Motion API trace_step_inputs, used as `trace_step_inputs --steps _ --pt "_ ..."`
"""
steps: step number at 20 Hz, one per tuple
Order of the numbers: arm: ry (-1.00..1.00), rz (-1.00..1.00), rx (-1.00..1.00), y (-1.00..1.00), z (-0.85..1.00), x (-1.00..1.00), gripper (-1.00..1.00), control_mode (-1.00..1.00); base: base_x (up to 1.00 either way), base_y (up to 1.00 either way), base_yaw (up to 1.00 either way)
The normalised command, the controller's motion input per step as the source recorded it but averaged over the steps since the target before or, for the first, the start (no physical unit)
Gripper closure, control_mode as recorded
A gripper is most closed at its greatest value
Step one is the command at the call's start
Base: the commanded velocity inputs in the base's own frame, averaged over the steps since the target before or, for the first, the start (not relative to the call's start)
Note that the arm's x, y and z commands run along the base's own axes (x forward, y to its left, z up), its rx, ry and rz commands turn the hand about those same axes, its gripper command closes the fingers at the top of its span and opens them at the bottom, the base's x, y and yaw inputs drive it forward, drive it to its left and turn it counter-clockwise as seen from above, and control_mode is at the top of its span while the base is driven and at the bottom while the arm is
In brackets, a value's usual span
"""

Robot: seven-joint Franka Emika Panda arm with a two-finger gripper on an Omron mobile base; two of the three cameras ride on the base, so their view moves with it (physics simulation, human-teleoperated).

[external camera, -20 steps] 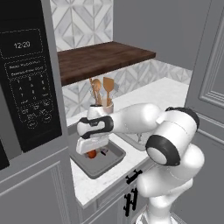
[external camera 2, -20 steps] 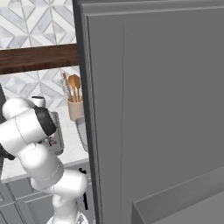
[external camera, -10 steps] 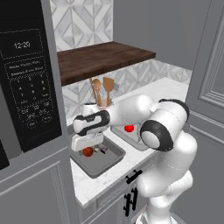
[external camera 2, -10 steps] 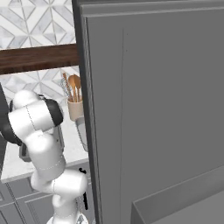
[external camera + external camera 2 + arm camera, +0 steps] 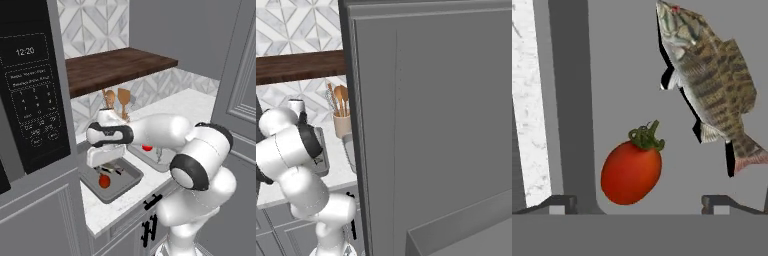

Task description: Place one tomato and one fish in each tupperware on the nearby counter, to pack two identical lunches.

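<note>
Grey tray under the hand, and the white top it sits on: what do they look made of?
Shallow grey rectangular tray: looks like matte plastic, with a flat even grey, no grain or glint, and a moulded raised rim with rounded corners. White speckled countertop: probably polished stone or a composite imitating it, going by the faint grey flecks on white.

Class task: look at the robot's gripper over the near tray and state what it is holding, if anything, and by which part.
Nothing is held. The gripper is open above the tupperware; the tomato and the fish lie loose on the tray floor, clear of both fingertips.
</note>
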Motion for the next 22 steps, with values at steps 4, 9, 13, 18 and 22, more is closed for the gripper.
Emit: trace_step_inputs --steps 4,9,13,18,22 --pt "-0.3 0.0 0.0 -0.45 0.45 -0.84 -1.0 -1.0 0.0 0.0 0.0" --pt "-0.3 0.0 0.03 -0.72 0.13 -0.75 -1.0 -1.0 0.0 0.0 0.0" --pt "-0.29 0.0 0.13 -0.73 0.73 -0.87 -1.0 -1.0 0.0 0.0 0.0" --pt "-0.21 0.0 0.1 -0.5 1.0 -0.81 -1.0 -1.0 0.0 0.0 0.0" --pt "-0.18 -0.02 0.07 -0.39 1.0 -0.84 -1.0 -1.0 0.0 0.0 0.0"
